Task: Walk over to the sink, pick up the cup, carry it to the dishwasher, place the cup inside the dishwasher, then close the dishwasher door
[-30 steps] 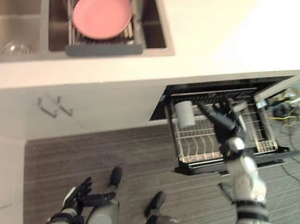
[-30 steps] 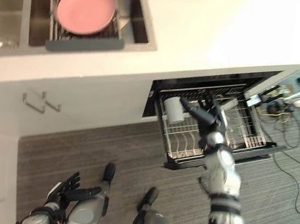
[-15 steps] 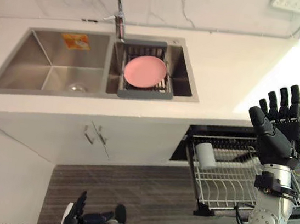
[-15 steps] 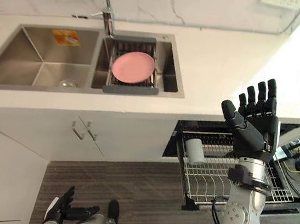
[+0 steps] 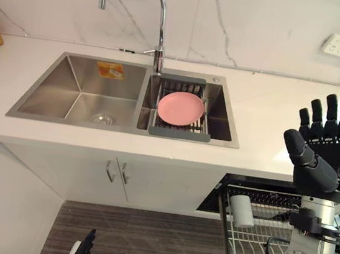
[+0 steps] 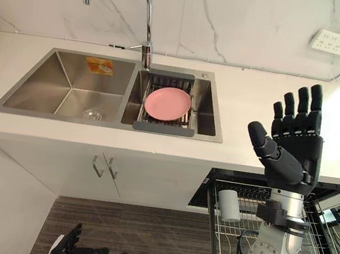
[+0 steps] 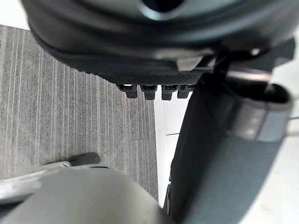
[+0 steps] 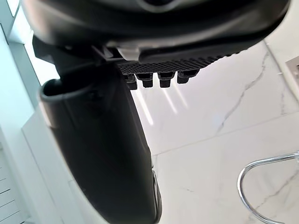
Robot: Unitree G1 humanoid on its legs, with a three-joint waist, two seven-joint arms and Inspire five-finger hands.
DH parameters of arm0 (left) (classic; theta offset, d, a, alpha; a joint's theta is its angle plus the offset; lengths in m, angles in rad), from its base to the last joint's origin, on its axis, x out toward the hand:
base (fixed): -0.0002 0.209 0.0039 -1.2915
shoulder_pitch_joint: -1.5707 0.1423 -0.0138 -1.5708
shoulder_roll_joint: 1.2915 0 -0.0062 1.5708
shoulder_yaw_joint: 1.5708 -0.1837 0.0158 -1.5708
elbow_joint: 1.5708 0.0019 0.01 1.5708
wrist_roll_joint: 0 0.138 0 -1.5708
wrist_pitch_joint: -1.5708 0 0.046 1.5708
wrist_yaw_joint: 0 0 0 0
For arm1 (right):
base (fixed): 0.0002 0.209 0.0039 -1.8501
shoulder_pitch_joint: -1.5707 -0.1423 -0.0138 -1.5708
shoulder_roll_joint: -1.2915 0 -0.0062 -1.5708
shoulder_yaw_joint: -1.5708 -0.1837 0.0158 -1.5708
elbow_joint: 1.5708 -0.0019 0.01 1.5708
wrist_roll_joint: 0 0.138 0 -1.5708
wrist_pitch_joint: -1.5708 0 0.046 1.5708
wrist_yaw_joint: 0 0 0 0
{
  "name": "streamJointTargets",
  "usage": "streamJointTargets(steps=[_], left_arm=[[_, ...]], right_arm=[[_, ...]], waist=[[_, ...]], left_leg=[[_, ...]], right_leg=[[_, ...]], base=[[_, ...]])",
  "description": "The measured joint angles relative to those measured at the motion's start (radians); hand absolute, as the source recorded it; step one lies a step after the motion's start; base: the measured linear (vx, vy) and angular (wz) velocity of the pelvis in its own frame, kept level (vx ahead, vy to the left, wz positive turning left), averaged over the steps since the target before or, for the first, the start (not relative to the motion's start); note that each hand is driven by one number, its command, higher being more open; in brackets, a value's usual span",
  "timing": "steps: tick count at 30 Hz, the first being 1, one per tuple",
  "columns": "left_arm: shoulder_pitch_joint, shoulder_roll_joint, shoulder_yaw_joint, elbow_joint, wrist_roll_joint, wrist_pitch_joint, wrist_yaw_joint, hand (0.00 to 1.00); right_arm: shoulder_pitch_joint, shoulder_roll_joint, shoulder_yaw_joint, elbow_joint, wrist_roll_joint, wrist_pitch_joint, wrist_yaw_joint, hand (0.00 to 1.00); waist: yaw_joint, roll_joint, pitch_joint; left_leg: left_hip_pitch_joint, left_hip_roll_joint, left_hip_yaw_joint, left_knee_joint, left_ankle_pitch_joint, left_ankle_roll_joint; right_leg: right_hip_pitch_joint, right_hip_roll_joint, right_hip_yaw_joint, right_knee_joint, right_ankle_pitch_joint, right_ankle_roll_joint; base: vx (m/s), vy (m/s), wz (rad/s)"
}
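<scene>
We find the cup [image 5: 242, 210] in the dishwasher's wire rack [image 6: 319, 253], which stands pulled out from the dark opening under the white countertop [image 5: 265, 114]. The cup is a plain, pale cylinder, white going to light grey along one side. We can make out no handle on it. It sits roughly upright at the rack's left edge, close to the opening, and neither hand touches it. We cannot tell which end is up.

The right hand [image 5: 323, 163] is raised well above the rack in front of the countertop. Its fingers are straight and spread apart, pointing upward, the thumb juts out to the side, and it holds nothing. The left hand [image 6: 64, 251] hangs low near the grey striped floor [image 5: 143, 236], with its fingers loosely spread and empty.

Further left, the steel double sink [image 5: 56, 90] sits under a curved faucet [image 5: 162, 38]. Its right basin holds a pink plate [image 5: 180, 108] lying in a grey drain rack [image 5: 179, 134].
</scene>
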Motion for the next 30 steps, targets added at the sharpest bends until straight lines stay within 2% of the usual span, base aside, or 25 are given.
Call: streamJointTargets(steps=[7, 8, 9, 10, 11, 12, 13, 14, 16, 17, 18, 21, 24, 26, 27, 29, 30], left_arm=[[0.009, -0.025, 0.044, 0.006, 0.0, -0.001, 0.044, 1.0], [0.009, -0.035, 0.065, 0.006, -0.001, -0.002, 0.05, 1.0], [0.012, -0.049, 0.081, 0.006, 0.002, -0.004, 0.085, 1.0], [0.013, -0.058, 0.084, 0.007, 0.002, -0.005, 0.108, 1.0], [0.012, -0.068, 0.086, 0.006, -0.001, -0.006, 0.142, 1.0], [0.011, -0.073, 0.092, 0.005, -0.01, -0.009, 0.156, 1.0], [0.011, -0.076, 0.102, 0.004, -0.013, -0.009, 0.16, 1.0], [0.01, -0.087, 0.128, 0.004, -0.02, -0.01, 0.165, 1.0], [0.008, -0.1, 0.142, 0.004, -0.02, -0.01, 0.183, 1.0], [0.018, -0.111, 0.143, -0.003, -0.014, -0.01, 0.197, 1.0], [0.034, -0.127, 0.15, -0.015, -0.008, -0.01, 0.202, 1.0], [0.046, -0.132, 0.151, -0.027, -0.003, -0.01, 0.204, 1.0], [0.04, -0.131, 0.151, -0.03, 0.006, -0.01, 0.215, 1.0], [0.033, -0.125, 0.15, -0.027, 0.029, -0.01, 0.215, 1.0], [0.03, -0.124, 0.148, -0.023, 0.033, -0.01, 0.214, 1.0], [0.017, -0.115, 0.136, 0.009, 0.049, -0.011, 0.208, 1.0], [0.01, -0.098, 0.127, 0.017, 0.049, -0.009, 0.204, 1.0]], right_arm=[[0.003, 0.06, 0.065, -0.071, -0.039, -0.006, -0.012, 1.0], [0.005, 0.06, 0.086, -0.07, -0.044, -0.004, -0.012, 1.0], [0.005, 0.058, 0.11, -0.071, -0.051, -0.002, -0.009, 1.0], [0.005, 0.057, 0.119, -0.073, -0.055, -0.002, -0.005, 1.0], [0.013, 0.057, 0.123, -0.08, -0.061, -0.005, 0.0, 1.0], [0.027, 0.057, 0.121, -0.088, -0.062, -0.015, -0.001, 1.0], [0.028, 0.057, 0.119, -0.093, -0.062, -0.017, -0.001, 1.0], [0.023, 0.057, 0.116, -0.101, -0.062, -0.03, -0.002, 1.0], [0.009, 0.058, 0.105, -0.101, -0.061, -0.048, -0.003, 1.0], [0.006, 0.058, 0.109, -0.103, -0.063, -0.055, -0.001, 1.0], [0.02, 0.06, 0.118, -0.112, -0.064, -0.061, -0.001, 1.0], [0.03, 0.06, 0.165, -0.157, -0.069, -0.064, 0.005, 1.0], [0.021, 0.055, 0.241, -0.169, -0.073, -0.063, 0.043, 1.0], [0.02, 0.053, 0.238, -0.166, -0.052, -0.055, 0.068, 1.0], [0.019, 0.052, 0.236, -0.162, -0.035, -0.049, 0.081, 1.0], [0.0, 0.044, 0.235, -0.106, -0.026, -0.04, 0.099, 1.0], [-0.019, 0.045, 0.243, -0.072, -0.032, -0.028, 0.105, 1.0]], waist=[[0.001, -0.001, -0.031], [0.005, -0.001, -0.027], [0.013, 0.008, -0.019], [0.017, 0.017, -0.014], [0.015, 0.032, -0.004], [0.016, 0.038, -0.001], [0.016, 0.041, 0.0], [0.02, 0.03, 0.012], [0.03, 0.034, 0.016], [0.03, 0.04, 0.012], [0.031, 0.046, 0.007], [0.032, 0.051, 0.005], [0.06, 0.04, -0.002], [0.059, 0.027, -0.013], [0.058, 0.03, -0.016], [0.049, 0.041, -0.025], [0.043, 0.034, -0.019]], left_leg=[[0.025, 0.003, 0.041, 0.014, -0.02, -0.017], [0.005, 0.012, 0.052, 0.085, -0.063, -0.019], [-0.04, 0.035, 0.069, 0.221, -0.138, -0.031], [-0.064, 0.055, 0.078, 0.3, -0.179, -0.041], [-0.115, 0.092, 0.097, 0.442, -0.227, -0.064], [-0.167, 0.123, 0.118, 0.558, -0.238, -0.081], [-0.184, 0.133, 0.128, 0.594, -0.236, -0.085], [-0.207, 0.144, 0.148, 0.639, -0.251, -0.101], [-0.213, 0.14, 0.148, 0.547, -0.261, -0.073], [-0.207, 0.144, 0.141, 0.445, -0.213, -0.073], [-0.195, 0.129, 0.147, 0.419, -0.168, -0.06], [-0.189, 0.091, 0.173, 0.413, -0.188, -0.017], [-0.167, 0.067, 0.229, 0.413, -0.211, 0.018], [-0.159, 0.05, 0.225, 0.406, -0.237, 0.014], [-0.154, 0.047, 0.223, 0.4, -0.243, 0.011], [-0.12, 0.039, 0.197, 0.346, -0.247, 0.013], [-0.086, 0.029, 0.196, 0.319, -0.245, 0.012]], right_leg=[[0.022, 0.008, 0.033, -0.033, 0.001, 0.002], [0.029, 0.01, 0.045, -0.033, 0.0, 0.002], [0.041, 0.018, 0.057, -0.032, -0.007, -0.002], [0.05, 0.025, 0.059, -0.03, -0.014, -0.005], [0.067, 0.038, 0.055, -0.028, -0.03, -0.018], [0.076, 0.044, 0.047, -0.024, -0.036, -0.021], [0.078, 0.044, 0.044, -0.021, -0.039, -0.023], [0.084, 0.035, 0.042, -0.022, -0.041, -0.028], [0.088, 0.013, 0.044, -0.02, -0.046, -0.021], [0.088, 0.001, 0.05, -0.022, -0.053, -0.009], [0.099, -0.008, 0.064, -0.035, -0.059, -0.001], [0.092, -0.038, 0.117, -0.043, -0.054, 0.011], [0.085, -0.067, 0.171, -0.043, -0.041, 0.04], [0.082, -0.079, 0.171, -0.027, -0.039, 0.043], [0.076, -0.08, 0.171, -0.006, -0.039, 0.043], [-0.039, -0.089, 0.17, 0.247, -0.078, 0.076], [-0.164, -0.117, 0.17, 0.502, -0.088, 0.082]], base=[[0.09, 0.005, -0.17], [0.03, -0.03, -0.33], [0.01, -0.04, -0.35], [-0.01, -0.043, -0.18], [-0.03, -0.023, 0.12], [-0.03, -0.011, 0.21], [-0.01, 0.004, 0.21], [0.0, 0.041, 0.11], [-0.01, 0.077, 0.0], [0.01, 0.142, -0.11], [0.04, 0.174, -0.13], [0.12, 0.211, -0.16], [0.17, 0.158, -0.41], [0.16, 0.116, -0.04], [0.15, 0.112, 0.04], [0.13, 0.149, -0.08], [0.11, 0.14, -0.1]])
